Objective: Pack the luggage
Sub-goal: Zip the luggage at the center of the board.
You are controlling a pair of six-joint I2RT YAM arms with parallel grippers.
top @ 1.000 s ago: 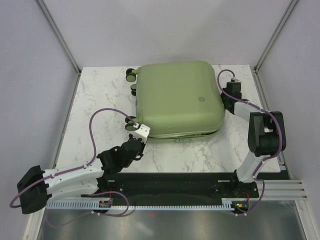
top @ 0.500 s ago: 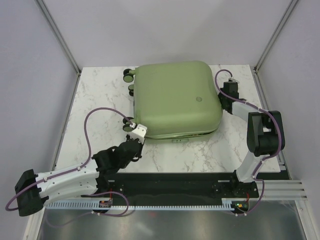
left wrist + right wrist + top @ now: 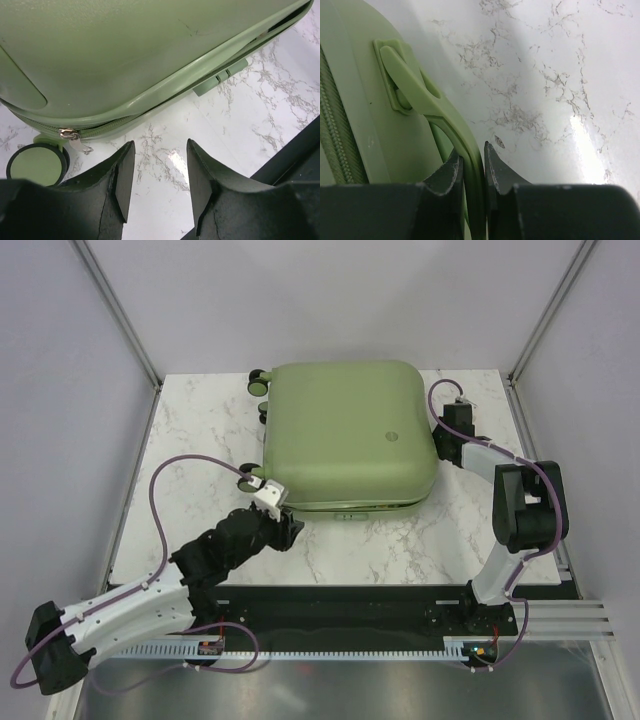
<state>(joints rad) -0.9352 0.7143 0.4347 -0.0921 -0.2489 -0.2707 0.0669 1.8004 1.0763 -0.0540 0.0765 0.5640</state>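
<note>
White marble table (image 3: 190,440) between pale walls. Lying flat on it toward the far edge, lid down and shell up: the luggage (image 3: 345,435), sage green with rounded corners, casters pointing left.

Reaching in from the near left, low over the marble: left arm (image 3: 140,605), with a purple cable (image 3: 165,500) looping above it. Bent up and over from the near right: right arm (image 3: 525,510), wrist against the case's right end.

Left gripper (image 3: 160,150): jaws parted about halfway, nothing between them but bare marble, just short of the case's near edge. Right gripper (image 3: 472,155): nearly closed, pinching the thin green handle (image 3: 435,107) on the case's end, one finger on each side of it.

Green-faced wheel (image 3: 35,162) just beside the left finger. Small green tab (image 3: 220,80) jutting from the near rim. Silver zipper pull (image 3: 72,137) hanging at the corner by that wheel. Round logo (image 3: 391,437) on the shell, right of centre.
</note>
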